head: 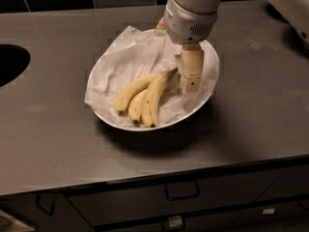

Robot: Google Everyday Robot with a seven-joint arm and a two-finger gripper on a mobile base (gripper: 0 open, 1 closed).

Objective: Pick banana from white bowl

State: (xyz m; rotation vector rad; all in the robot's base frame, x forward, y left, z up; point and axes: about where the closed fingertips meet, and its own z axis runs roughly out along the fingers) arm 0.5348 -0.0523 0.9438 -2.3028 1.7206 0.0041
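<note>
Inside white bowl — banana beside end effector

Gripper still above bowl, just beside stem end of banana; two more bananas alongside, all on crumpled paper.
</note>
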